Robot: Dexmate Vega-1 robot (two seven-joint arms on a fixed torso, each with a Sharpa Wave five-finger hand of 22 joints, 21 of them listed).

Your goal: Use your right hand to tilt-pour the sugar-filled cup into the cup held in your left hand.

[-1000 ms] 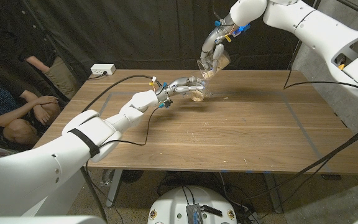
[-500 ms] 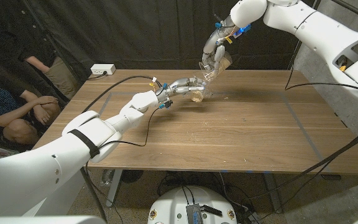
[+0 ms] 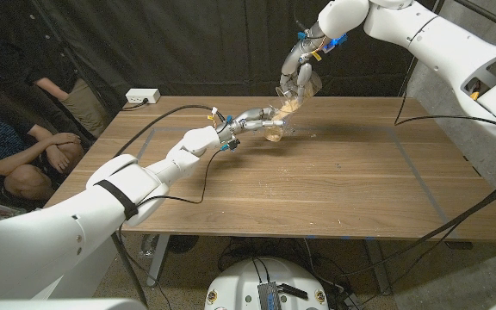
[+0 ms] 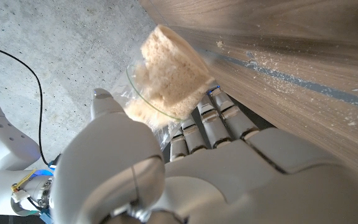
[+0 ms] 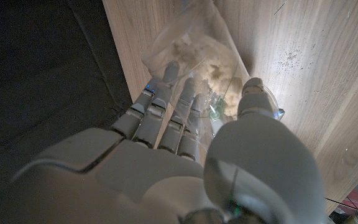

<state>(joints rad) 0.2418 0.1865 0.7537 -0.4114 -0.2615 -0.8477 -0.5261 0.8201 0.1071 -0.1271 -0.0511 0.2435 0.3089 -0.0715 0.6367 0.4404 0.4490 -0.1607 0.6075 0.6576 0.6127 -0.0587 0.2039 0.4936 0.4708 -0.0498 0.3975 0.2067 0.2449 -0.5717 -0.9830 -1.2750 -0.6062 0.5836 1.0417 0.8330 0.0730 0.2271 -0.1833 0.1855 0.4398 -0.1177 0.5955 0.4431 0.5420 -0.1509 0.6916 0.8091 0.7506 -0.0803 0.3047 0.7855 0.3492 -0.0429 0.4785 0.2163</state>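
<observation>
The right hand (image 3: 296,76) gripped the sugar cup (image 3: 293,100) tilted mouth-down just above and behind the lower cup (image 3: 274,129), which the left hand (image 3: 246,119) held over the table (image 3: 343,185).

near half of table (image 3: 334,189) open; white power strip (image 3: 142,96) at far-left corner; spilled grains (image 3: 310,133), seemingly flat.

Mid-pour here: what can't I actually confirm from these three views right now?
- Fill level of the lower cup: too small in the head view, wrapped by the left robot hand.
- Whether the stream lands inside it: tiny in the head view; the right robot hand covers the tilted cup.
- How much sugar remains: right wrist view cuts off the cup.
</observation>
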